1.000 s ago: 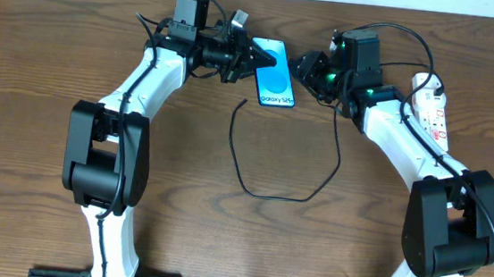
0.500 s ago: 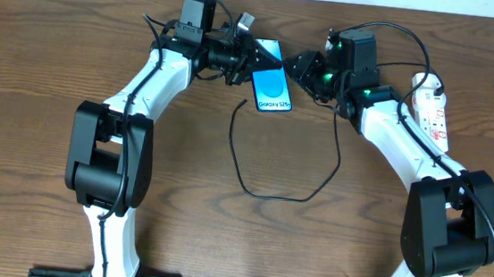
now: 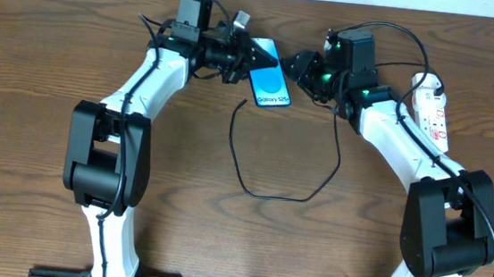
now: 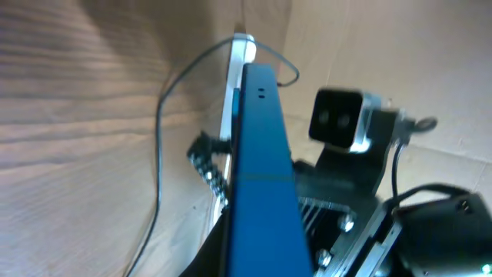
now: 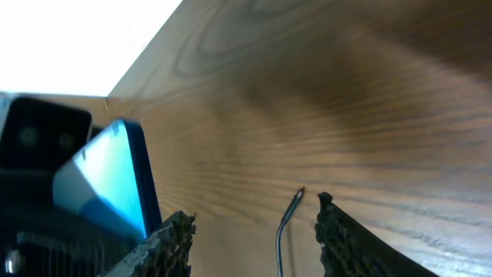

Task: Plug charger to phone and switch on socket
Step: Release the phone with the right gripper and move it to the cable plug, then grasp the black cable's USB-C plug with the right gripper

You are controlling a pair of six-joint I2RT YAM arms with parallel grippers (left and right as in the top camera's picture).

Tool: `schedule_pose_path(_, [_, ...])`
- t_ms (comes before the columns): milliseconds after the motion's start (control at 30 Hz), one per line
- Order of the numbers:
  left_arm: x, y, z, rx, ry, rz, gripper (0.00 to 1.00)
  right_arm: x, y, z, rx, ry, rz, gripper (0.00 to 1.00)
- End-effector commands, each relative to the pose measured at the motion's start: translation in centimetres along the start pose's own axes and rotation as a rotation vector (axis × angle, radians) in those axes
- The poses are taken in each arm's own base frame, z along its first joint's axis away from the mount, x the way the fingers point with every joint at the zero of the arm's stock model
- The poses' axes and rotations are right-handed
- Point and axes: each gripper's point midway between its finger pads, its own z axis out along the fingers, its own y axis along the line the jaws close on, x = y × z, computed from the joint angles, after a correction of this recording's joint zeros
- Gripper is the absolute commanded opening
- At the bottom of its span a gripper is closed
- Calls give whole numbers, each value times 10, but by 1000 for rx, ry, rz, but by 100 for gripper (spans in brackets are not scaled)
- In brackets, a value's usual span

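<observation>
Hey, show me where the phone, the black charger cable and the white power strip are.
phone [image 3: 271, 89]: overhead view, on its blue screen.
charger cable [image 3: 278, 198]: overhead view, on the bottom of its loop.
power strip [image 3: 433, 108]: overhead view, on the middle of its white body.

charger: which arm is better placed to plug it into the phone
Right, probably. The right pincer is open and free, close to the phone, with the charger showing between its fingers in its wrist view. The left pincer is shut on the phone.
</observation>
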Motion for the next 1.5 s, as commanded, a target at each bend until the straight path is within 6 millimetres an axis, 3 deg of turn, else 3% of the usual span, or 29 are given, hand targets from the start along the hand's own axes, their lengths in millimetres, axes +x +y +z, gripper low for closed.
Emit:
schedule_pose_path(0, [-19, -4, -29, 8, -75, 13, 8, 16, 15, 2, -31, 53, -53, 52])
schedule_pose_path(300, [-53, 9, -99, 59, -181, -78, 8, 19, 8, 6, 3, 50, -68, 53])
schedule_pose_path(533, [-69, 19, -143, 86, -254, -121, 8, 46, 7, 29, -3, 136, -70, 51])
schedule_pose_path(633, [-73, 22, -153, 88, -275, -127, 7, 55, 10, 40, -2, 159, -75, 49])
schedule_pose_path(867, [-74, 24, -158, 89, -284, -130, 7, 82, 4, 77, 30, 240, -64, 46])
schedule_pose_path(1000, [-74, 24, -158, 89, -284, -130, 7, 91, -8, 88, 60, 258, -38, 43])
schedule_pose_path(1267, [-74, 24, -158, 89, -285, -130, 8, 99, -21, 93, 109, 268, -19, 40])
schedule_pose_path(1467, [-74, 24, -158, 89, -285, -129, 7, 113, -19, 98, 133, 278, -19, 39])
